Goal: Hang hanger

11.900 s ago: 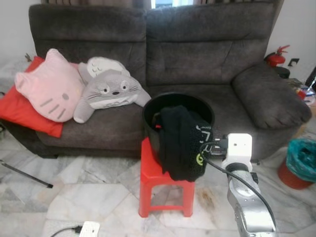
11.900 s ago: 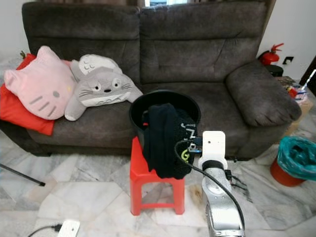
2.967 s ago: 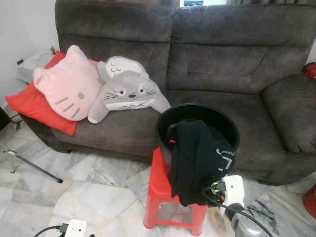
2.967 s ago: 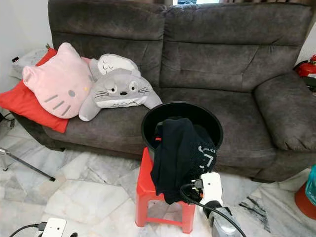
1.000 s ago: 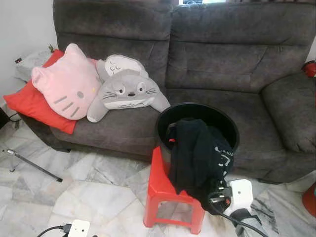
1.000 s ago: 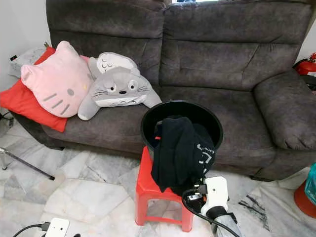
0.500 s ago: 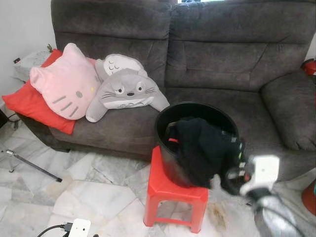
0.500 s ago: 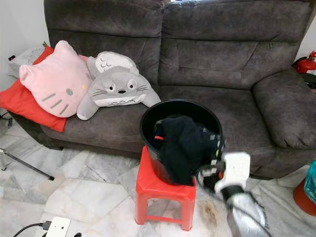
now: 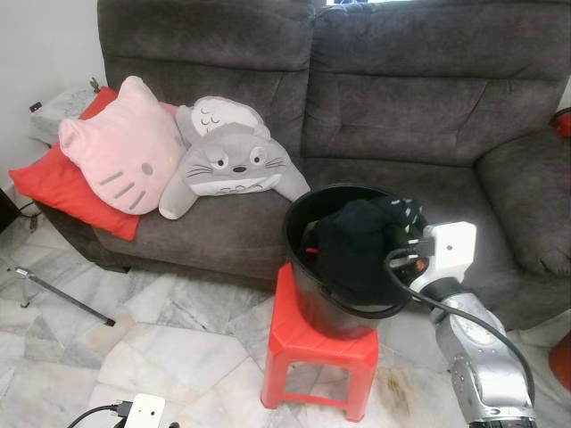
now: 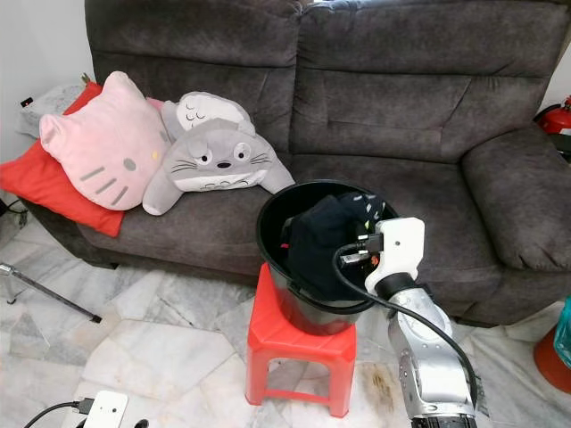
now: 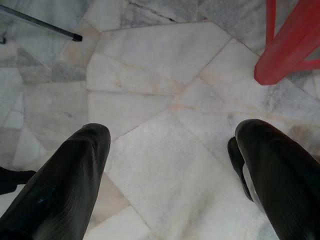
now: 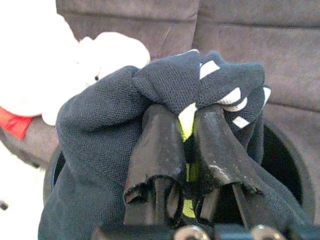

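While black garment (image 10: 326, 234) bunches over black bucket (image 10: 299, 299) on red stool (image 10: 294, 343):
right gripper (image 12: 186, 131): clamped on garment
left gripper (image 11: 170, 165): fingers apart above marble floor (image 11: 150, 90)

- Right arm reaches forward, raised; right gripper (image 12: 186, 150) has its two black fingers pinched together on fabric.
- Left gripper (image 11: 170, 165) points downward, fingers spread wide apart.
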You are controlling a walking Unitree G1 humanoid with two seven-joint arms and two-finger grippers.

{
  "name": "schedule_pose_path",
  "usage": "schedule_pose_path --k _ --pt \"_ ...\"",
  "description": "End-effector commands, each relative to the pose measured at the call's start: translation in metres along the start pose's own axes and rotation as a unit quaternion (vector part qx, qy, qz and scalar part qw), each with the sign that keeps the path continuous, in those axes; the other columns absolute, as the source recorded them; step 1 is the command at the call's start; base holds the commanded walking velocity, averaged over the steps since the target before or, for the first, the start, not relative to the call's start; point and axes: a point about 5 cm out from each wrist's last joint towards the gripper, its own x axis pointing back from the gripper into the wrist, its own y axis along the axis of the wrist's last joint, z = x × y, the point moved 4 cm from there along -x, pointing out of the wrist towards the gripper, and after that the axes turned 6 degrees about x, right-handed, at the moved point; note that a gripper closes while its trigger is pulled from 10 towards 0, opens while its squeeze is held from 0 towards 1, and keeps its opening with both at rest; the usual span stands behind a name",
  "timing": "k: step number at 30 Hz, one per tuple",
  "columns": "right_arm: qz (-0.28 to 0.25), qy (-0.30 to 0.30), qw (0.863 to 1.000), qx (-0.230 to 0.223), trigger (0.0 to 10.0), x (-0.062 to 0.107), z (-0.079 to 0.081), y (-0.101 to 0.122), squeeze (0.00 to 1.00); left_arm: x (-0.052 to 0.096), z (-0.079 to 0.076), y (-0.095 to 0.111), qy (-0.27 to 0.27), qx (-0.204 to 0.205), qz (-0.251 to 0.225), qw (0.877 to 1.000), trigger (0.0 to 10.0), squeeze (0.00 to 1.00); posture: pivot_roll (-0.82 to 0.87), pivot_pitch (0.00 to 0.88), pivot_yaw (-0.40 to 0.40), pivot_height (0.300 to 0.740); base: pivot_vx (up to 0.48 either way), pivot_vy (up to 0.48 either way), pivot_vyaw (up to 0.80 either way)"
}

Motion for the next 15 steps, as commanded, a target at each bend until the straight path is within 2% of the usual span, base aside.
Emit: schedule_pose_path --k 1,5,6,7,8,9,10,15 --pt "0.015 0.008 1.000 0.003 0.0 -0.002 0.002 -0.003 0.00 0.003 0.000 -0.010 -0.005 -0.005 0.019 1.000 10.0 0.00 -0.14 0.000 0.030 0.740 0.000 0.000 0.00" --pt "0.074 0.038 0.996 0.026 0.0 0.001 0.012 -0.027 0.00 0.003 -0.002 -0.011 -0.009 -0.005 0.022 1.000 10.0 0.00 -0.15 0.000 0.031 0.740 0.000 0.000 0.00" --pt "0.087 0.043 0.995 0.024 0.6 0.002 0.014 -0.032 0.00 0.003 -0.003 -0.011 -0.010 -0.005 0.022 1.000 10.0 0.00 -0.15 0.000 0.031 0.740 0.000 0.000 0.00" --pt "0.095 0.046 0.994 0.022 0.6 0.002 0.015 -0.036 0.00 0.003 -0.003 -0.011 -0.010 -0.004 0.022 1.000 10.0 0.00 -0.15 0.000 0.031 0.740 0.000 0.000 0.00" --pt "0.107 0.046 0.993 0.027 6.2 0.003 0.016 -0.041 0.00 0.003 -0.004 -0.010 -0.011 -0.004 0.021 1.000 10.0 0.00 -0.15 0.000 0.029 0.740 0.000 0.000 0.00" --pt "0.110 0.046 0.992 0.030 6.2 0.002 0.016 -0.043 0.00 0.002 -0.004 -0.010 -0.011 -0.004 0.021 1.000 10.0 0.00 -0.15 0.000 0.029 0.740 0.000 0.000 0.00" --pt "0.116 0.044 0.992 0.031 10.0 0.002 0.016 -0.045 0.00 0.002 -0.004 -0.010 -0.012 -0.004 0.020 1.000 10.0 0.00 -0.15 0.000 0.029 0.740 0.000 0.000 0.00" --pt "0.130 0.027 0.991 0.026 10.0 0.003 0.010 -0.051 0.00 0.002 -0.005 -0.010 -0.012 -0.003 0.020 1.000 10.0 0.00 -0.14 0.000 0.029 0.740 0.000 0.000 0.00"
